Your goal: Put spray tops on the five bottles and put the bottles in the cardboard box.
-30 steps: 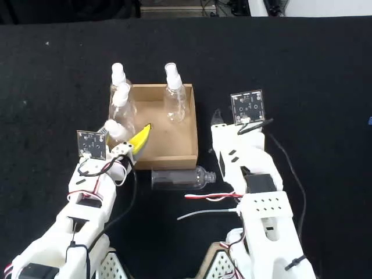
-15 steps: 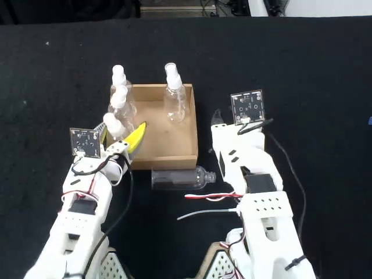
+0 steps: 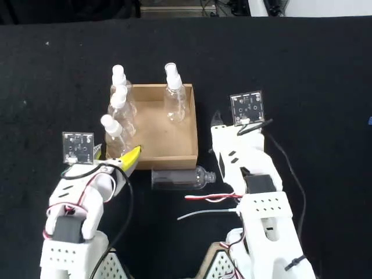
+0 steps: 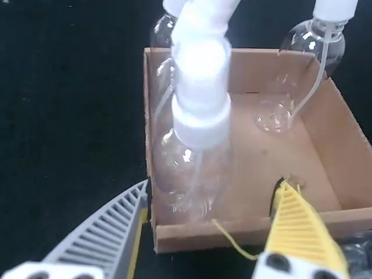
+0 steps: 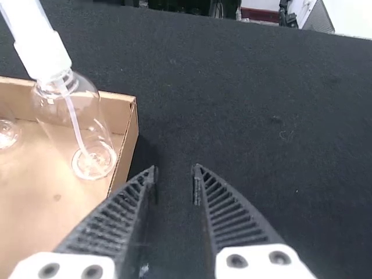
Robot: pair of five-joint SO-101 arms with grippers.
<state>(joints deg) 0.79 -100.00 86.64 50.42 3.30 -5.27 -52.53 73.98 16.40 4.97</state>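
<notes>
While its jaws stand wide apart with nothing between them, the left gripper (image 4: 213, 189) sits at the near left corner of the cardboard box (image 3: 168, 157), the grey finger outside the wall and the yellow one over the box floor. Just beyond it stands the nearest capped spray bottle (image 4: 195, 168). The right gripper (image 5: 174, 170) hangs over the black table (image 3: 302, 70) beside the box's right wall, parted only a little and empty.

Four clear bottles stand upright in the box with white spray tops on. Three line the left wall, and the fourth bottle (image 3: 174, 102) is in the far right corner. The fifth bottle (image 3: 177, 178) lies on its side on the table just in front of the near wall, its neck bare and pointing toward the right arm.

That bottle looks like thin, empty plastic, so I judge it light, smooth, prone to roll and likely to dent under a hard pinch. A gentle hold across the middle of its body seems best, leaving the neck free for a top.
</notes>
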